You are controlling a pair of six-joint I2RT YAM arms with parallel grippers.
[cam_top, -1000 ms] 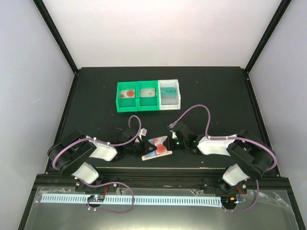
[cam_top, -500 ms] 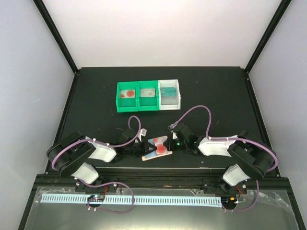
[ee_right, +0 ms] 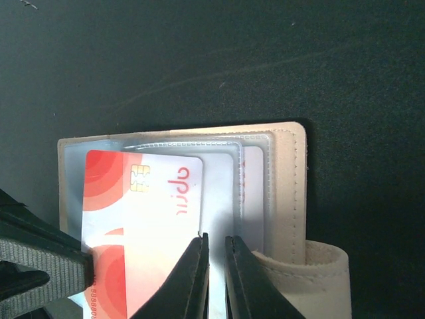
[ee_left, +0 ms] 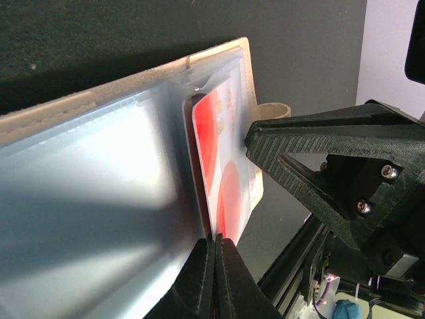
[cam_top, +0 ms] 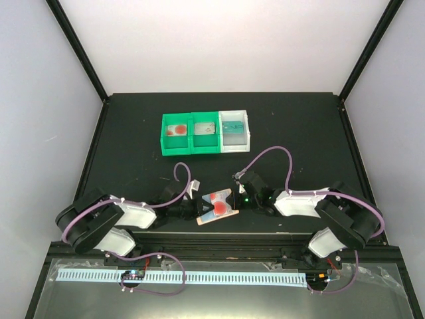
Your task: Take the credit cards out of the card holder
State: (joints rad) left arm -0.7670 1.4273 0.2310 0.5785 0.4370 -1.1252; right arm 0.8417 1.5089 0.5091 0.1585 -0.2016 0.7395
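Pinching glossy red-and-white credit card (ee_right: 143, 219) from 9 o'clock, left gripper (ee_left: 214, 244); right gripper (ee_right: 214, 246) clamps narrow on stitched tan card holder's (ee_right: 289, 193) clear sleeve.

The card holder (ee_right: 292, 193) is pale tan with stitched edges and frosted clear sleeves. The credit card (ee_right: 143, 219) in it is white with red curved bands, red lettering and a gold chip. On the matte black counter (cam_top: 299, 126), toward twelve o'clock, two green bins (cam_top: 176, 147) adjoin a white bin (cam_top: 236, 147).
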